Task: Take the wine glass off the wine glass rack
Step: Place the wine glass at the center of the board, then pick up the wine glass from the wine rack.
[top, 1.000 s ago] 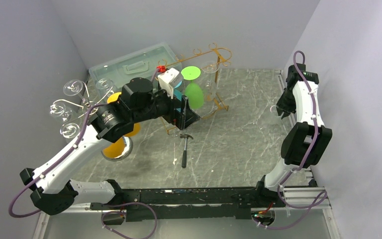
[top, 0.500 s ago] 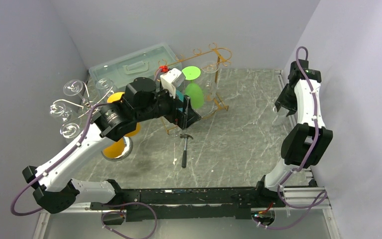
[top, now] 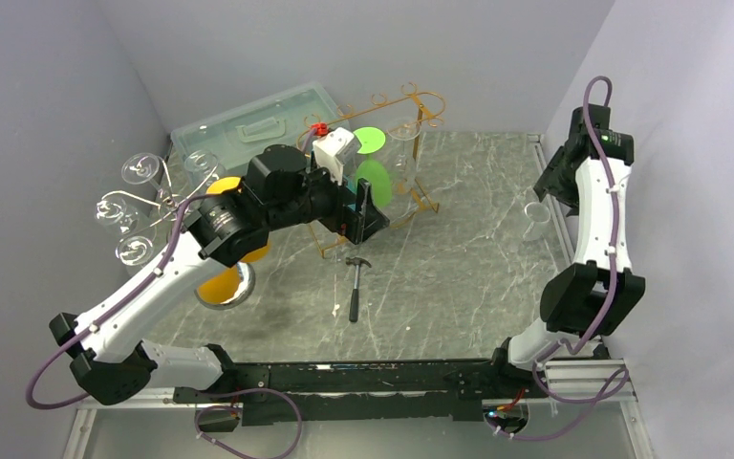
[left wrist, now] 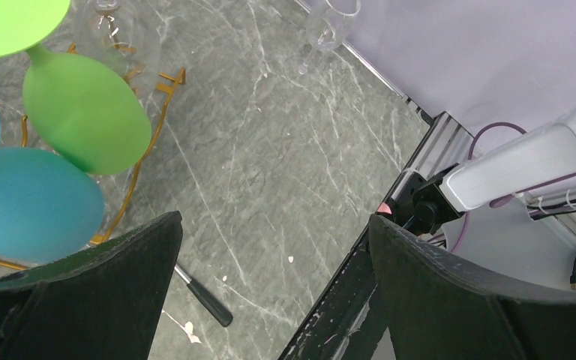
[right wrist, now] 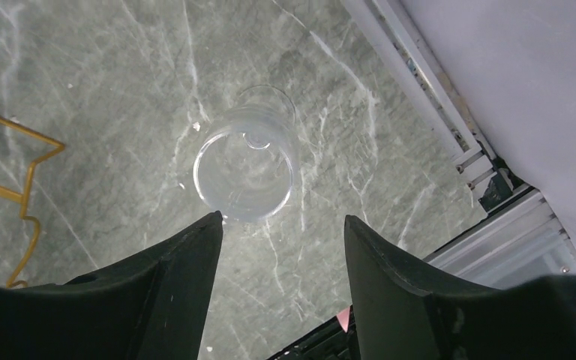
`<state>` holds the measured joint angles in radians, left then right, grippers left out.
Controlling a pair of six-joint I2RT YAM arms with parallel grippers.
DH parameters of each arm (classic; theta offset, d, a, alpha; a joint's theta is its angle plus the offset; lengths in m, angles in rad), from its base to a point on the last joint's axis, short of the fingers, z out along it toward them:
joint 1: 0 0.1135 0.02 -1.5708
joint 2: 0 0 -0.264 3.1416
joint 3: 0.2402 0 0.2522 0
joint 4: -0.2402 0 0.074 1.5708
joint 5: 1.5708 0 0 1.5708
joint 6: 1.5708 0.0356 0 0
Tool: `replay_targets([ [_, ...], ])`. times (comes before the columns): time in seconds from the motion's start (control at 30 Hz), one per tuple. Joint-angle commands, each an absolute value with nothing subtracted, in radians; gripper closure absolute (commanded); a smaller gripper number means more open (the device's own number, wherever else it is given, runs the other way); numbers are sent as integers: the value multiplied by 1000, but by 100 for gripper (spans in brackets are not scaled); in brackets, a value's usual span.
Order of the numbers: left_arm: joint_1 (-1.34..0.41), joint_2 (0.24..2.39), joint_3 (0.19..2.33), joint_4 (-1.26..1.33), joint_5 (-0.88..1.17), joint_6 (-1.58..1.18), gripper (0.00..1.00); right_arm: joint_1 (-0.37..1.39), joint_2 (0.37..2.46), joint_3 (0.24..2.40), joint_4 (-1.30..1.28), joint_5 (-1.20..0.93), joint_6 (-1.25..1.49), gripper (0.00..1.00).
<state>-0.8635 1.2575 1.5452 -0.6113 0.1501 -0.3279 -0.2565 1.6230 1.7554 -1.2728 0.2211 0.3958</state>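
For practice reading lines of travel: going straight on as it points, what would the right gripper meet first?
Probably the clear upright wine glass below the right gripper; depth unclear.

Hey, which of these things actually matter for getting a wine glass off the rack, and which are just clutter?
For the job: wine glass rack, green wine glass, blue wine glass, clear glass standing below the open right gripper, open left gripper.

Lying about: hammer, lidded plastic bin, second stand of clear glasses at the left.
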Motion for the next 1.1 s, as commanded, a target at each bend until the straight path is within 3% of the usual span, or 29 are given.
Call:
replay_targets([
  [0.0,-864,1263,1597,-599,134,-333,1,-261,1543,1827,-1312,255,393,37],
  [0.33,-864,1251,1611,-589,88,-361,0,-192,1389,1907,-1243,35,497,36],
  [0.63,-865,1205,1609,-580,-27,-400,1,101,1246,1676,-830,-169,838,39],
  [1.07,-864,1142,1568,-547,-199,-443,0,332,1224,1387,-342,-79,1148,51],
])
